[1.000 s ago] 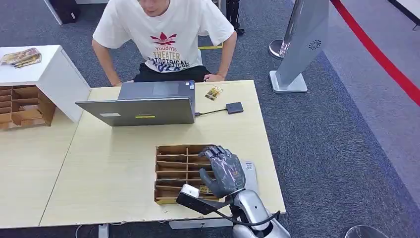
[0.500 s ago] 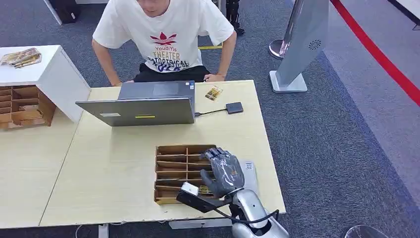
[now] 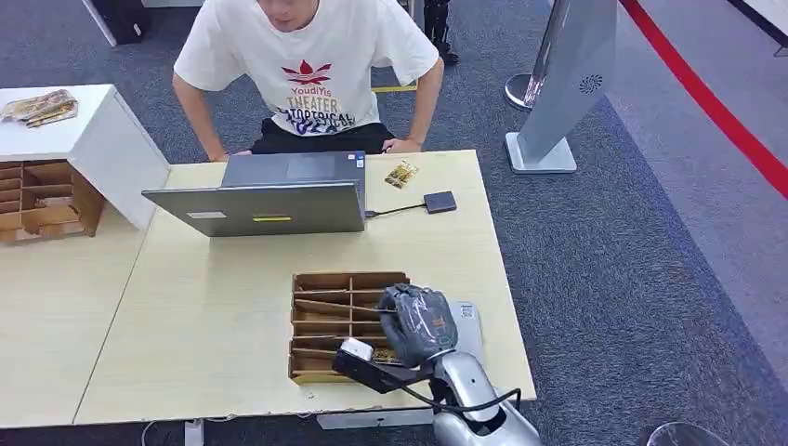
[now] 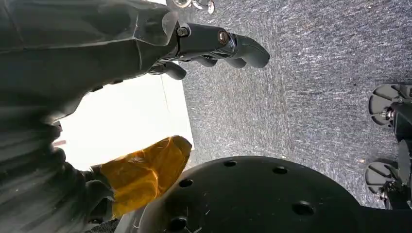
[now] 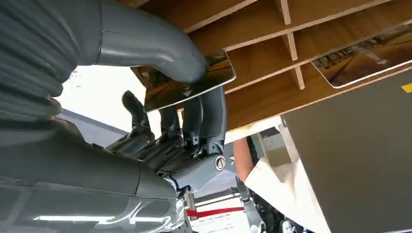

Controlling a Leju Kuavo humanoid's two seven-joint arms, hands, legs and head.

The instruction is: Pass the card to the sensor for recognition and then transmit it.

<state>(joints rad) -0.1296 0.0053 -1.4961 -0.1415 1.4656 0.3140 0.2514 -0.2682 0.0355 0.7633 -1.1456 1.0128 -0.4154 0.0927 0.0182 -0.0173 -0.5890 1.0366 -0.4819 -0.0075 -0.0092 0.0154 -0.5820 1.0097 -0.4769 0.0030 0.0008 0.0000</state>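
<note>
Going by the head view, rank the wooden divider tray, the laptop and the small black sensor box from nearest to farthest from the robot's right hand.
1. Wooden divider tray: directly under the right hand, at the near table edge.
2. Black sensor box: farther up the table, cabled to the laptop.
3. Laptop: far side, toward the left; only slightly farther than the box.

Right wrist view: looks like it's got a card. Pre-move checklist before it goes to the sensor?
1. Card held by the right hand: ok, pinched from both faces in the right wrist view.
2. Card clear of the wooden organizer: cannot tell; the hand sits right over its compartments.
3. Sensor free: ok, nothing lies on it; it sits beside the laptop, cable attached.
4. Path to the sensor: ok, bare table between organizer and sensor.
5. Person's hand away from the sensor: ok, it rests at the far table edge, apart from the sensor.
</note>
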